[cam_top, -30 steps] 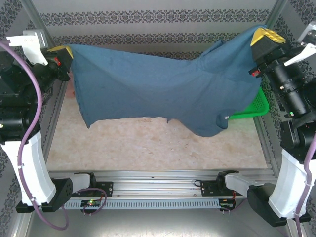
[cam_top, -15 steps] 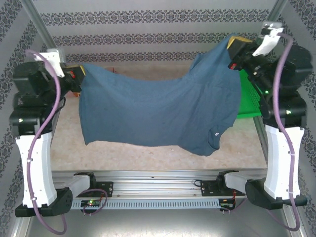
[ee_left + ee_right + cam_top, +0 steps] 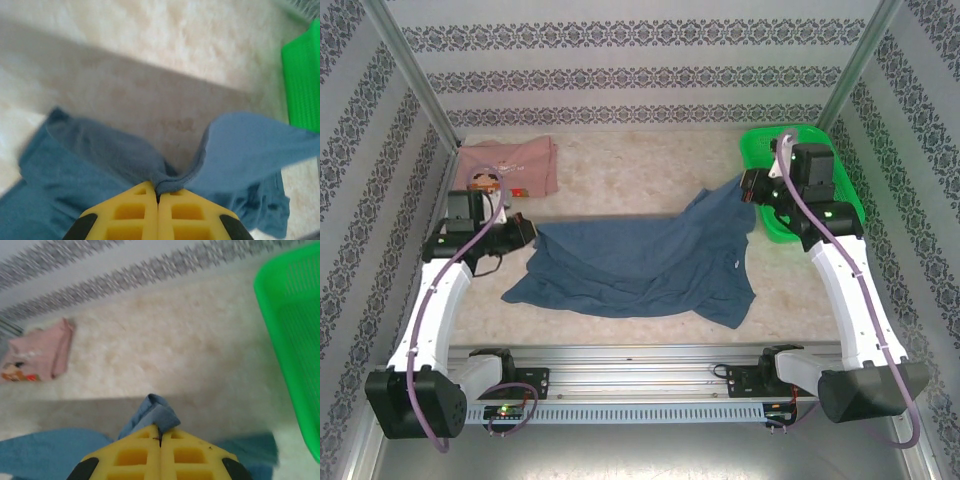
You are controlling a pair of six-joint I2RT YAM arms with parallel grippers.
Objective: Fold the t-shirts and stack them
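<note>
Patterned paper walls box in a pale, mottled table [image 3: 650, 165], and most of the work sits in the middle of it. I have the dark blue t-shirt [image 3: 640, 265] strung between my two hands. My left gripper [image 3: 525, 232] is closed tight on a bunched fold at the shirt's left edge, and from the wrist I see cloth squeezed right up between the yellow pads. My right gripper [image 3: 748, 190] is clamped the same way on a small tuft at the shirt's far-right corner, just beside the green basket [image 3: 760, 150].

I hold it by two separated points for a reason, as I judge it: tension between them spreads the cloth so it can lie flat before any fold. It is not flat yet. The body sags in wrinkles on the table, and a sleeve or hem trails toward the near edge.

The pink t-shirt [image 3: 505, 165] lies apart in the far-left corner, seemingly folded with its print showing — a sensible base for the stack, well clear of my spreading.

The count is two shirts, one in my grip and one resting, along with one basket and two grippers, both occupied.
</note>
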